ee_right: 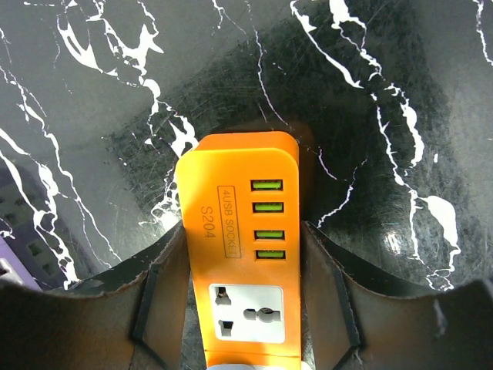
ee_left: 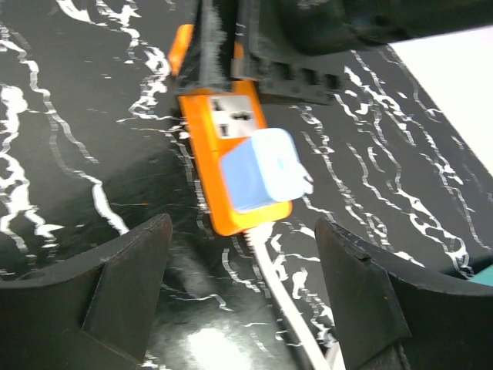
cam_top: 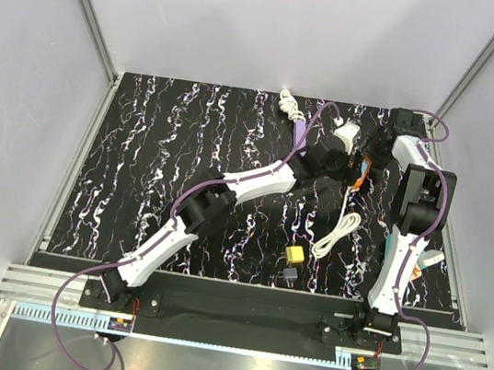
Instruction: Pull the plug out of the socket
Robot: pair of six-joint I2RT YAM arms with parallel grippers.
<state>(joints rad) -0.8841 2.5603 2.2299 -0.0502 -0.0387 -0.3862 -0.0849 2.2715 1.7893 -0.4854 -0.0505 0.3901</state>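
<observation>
The socket (ee_left: 203,151) is an orange power strip lying flat on the black marbled table. Near its cable end a pale blue-white plug (ee_left: 260,169) sits on it, slightly tilted; whether its pins are seated is hidden. My left gripper (ee_left: 243,231) is open, its fingers (ee_left: 123,270) standing wide apart just short of the socket's cable end and touching neither plug nor socket. My right gripper (ee_right: 243,285) is shut on the socket (ee_right: 231,193), a pad on each long side beside the free outlet. In the top view both grippers meet at the socket (cam_top: 359,172), back right.
The socket's white cable (cam_top: 339,229) runs toward the near edge. A yellow block (cam_top: 294,253) and a small grey adapter (cam_top: 288,272) lie near the front. A coiled white cord (cam_top: 287,104) and a purple strip (cam_top: 300,133) lie at the back.
</observation>
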